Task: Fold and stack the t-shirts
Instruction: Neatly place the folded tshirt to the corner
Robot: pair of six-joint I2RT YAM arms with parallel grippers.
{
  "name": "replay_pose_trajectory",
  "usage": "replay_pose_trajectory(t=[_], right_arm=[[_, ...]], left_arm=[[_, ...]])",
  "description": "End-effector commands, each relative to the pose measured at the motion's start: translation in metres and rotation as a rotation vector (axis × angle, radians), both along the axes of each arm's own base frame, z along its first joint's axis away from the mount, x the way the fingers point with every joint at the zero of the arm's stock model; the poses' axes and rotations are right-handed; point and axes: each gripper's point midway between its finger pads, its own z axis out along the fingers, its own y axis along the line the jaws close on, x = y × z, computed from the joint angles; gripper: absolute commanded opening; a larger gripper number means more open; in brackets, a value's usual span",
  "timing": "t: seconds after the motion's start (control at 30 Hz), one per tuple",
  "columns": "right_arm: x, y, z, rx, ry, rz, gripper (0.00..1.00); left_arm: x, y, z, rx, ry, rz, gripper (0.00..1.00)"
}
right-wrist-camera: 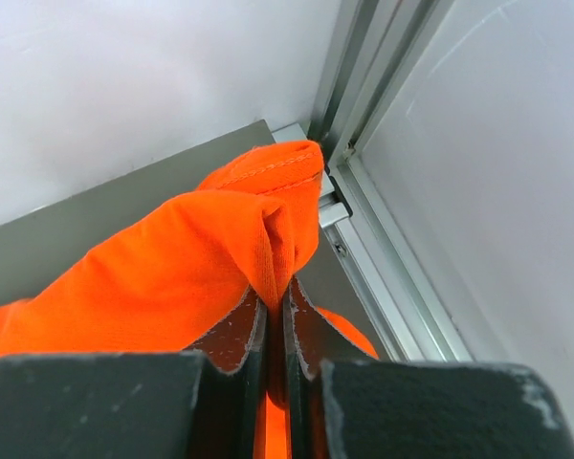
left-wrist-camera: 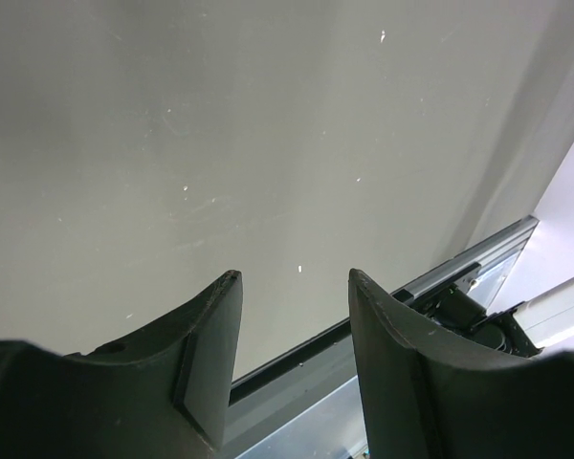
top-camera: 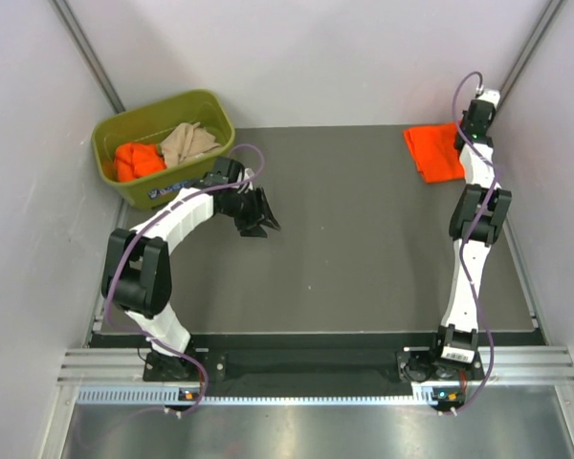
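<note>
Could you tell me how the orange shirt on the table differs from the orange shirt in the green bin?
The tabletop shirt lies folded at the far right corner of the table; the binned shirt is crumpled in the olive bin. The right gripper is shut on the tabletop shirt's edge; nothing touches the binned shirt. The tabletop shirt lies alone; the binned shirt sits beside a beige shirt. Both are plain bright orange.
</note>
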Motion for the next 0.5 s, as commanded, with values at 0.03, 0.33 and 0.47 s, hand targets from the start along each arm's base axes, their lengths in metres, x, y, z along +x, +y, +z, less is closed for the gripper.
replay_pose_trajectory(t=[0.03, 0.33, 0.47], right_arm=[[0.006, -0.003, 0.039, 0.009, -0.110, -0.091, 0.00], [0.003, 0.002, 0.029, 0.166, -0.152, -0.196, 0.00], [0.004, 0.005, 0.022, 0.237, -0.174, -0.221, 0.00]], left_arm=[[0.015, -0.006, 0.019, -0.039, -0.074, 0.000, 0.53], [0.003, 0.000, 0.021, -0.034, -0.084, 0.005, 0.53], [-0.002, 0.002, 0.023, -0.030, -0.091, 0.010, 0.53]])
